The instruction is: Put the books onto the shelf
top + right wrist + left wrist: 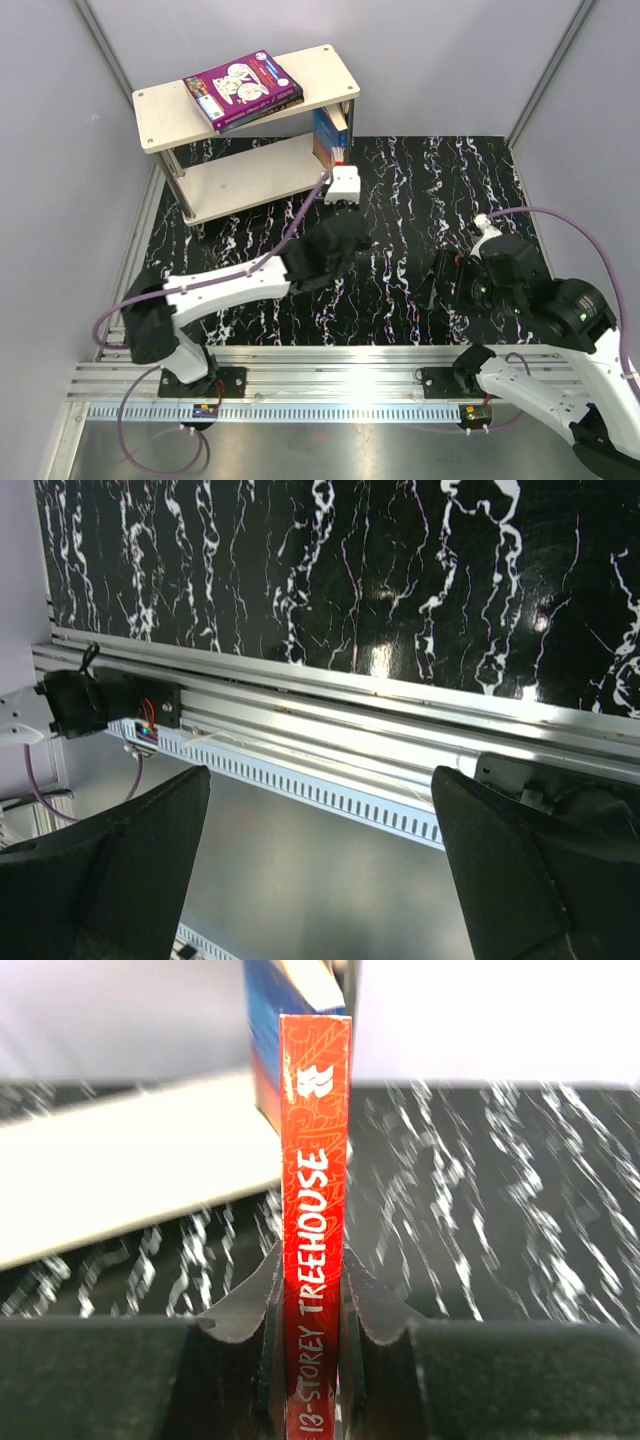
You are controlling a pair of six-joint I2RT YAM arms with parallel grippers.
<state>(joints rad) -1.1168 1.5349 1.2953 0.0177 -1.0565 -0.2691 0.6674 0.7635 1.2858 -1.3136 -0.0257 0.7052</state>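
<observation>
My left gripper (312,1260) is shut on the spine of a red book (315,1110), which it holds upright on edge. This is just in front of the right end of the shelf (160,115). In the top view only a sliver of the red book (338,163) shows beyond the white wrist camera. A blue book (290,1030) stands upright right behind it, at the end of the lower board (120,1180). A purple book (243,88) lies flat on the top board, on a darker book (268,108). My right gripper (320,780) is open and holds nothing.
The shelf's silver posts stand at the corners of the boards (352,112). Below my right gripper run the aluminium rail (380,730) and the slotted cable duct (330,800) at the table's near edge. Grey walls close in both sides, and the black marbled mat (430,190) covers the table.
</observation>
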